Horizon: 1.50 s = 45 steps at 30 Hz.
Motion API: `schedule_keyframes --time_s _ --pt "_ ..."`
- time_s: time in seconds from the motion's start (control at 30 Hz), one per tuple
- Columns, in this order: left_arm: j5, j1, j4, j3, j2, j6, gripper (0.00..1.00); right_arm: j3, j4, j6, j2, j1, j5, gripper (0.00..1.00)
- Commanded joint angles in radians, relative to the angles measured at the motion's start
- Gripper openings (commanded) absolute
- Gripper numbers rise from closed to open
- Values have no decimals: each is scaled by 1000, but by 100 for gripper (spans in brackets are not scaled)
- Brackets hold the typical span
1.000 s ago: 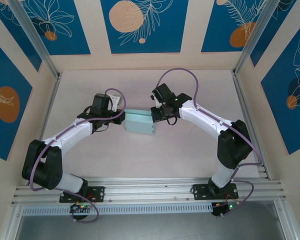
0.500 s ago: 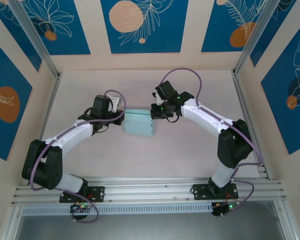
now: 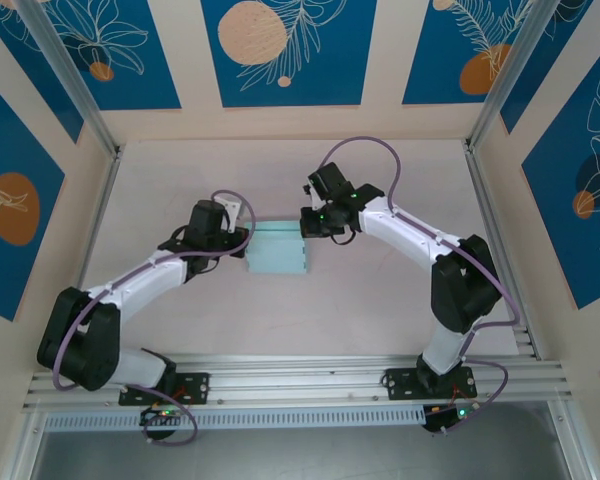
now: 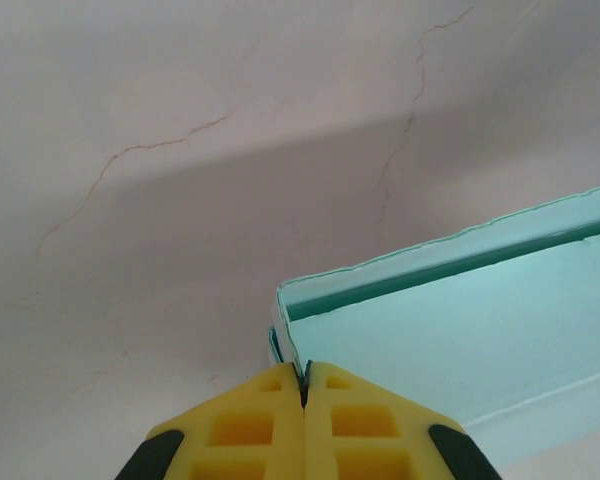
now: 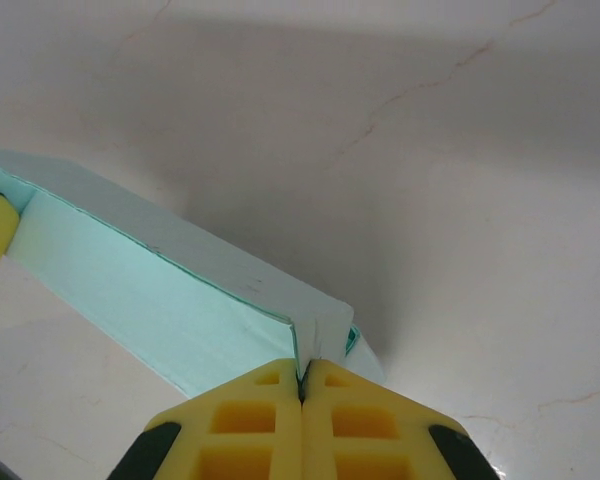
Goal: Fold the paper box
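step: mid-fold, end walls pinched upright | paper box (image 3: pixel 278 250) centre of table (image 3: pixel 380 300), between arms | left gripper (image 4: pixel 304 370) clamped on its left end | right gripper (image 5: pixel 301 368) clamped on right corner | next: probably tuck flaps, keep both ends steady

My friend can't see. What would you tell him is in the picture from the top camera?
Two robot arms reach in from the sides, and the left gripper and right gripper each pinch one end of a small light-blue paper box in the middle of a pale table.
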Motion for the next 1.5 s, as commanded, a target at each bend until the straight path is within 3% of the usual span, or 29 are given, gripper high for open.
schedule_keyframes --time_s 0.0,0.23,0.43,0.77,1.47 --pt "45 -40 71 -11 -44 -4 0 43 96 -68 -4 53 -18 0" --pt "23 -65 206 -55 -84 4 0 51 128 -154 -8 83 92 0" --pt "-62 -122 309 -117 -85 41 0 25 200 -164 -6 90 132 0" --pt "-125 -161 353 -140 -17 30 0 28 241 -97 23 88 108 0" --pt "-168 -164 333 -137 -37 45 0 -176 303 -138 -61 44 122 0"
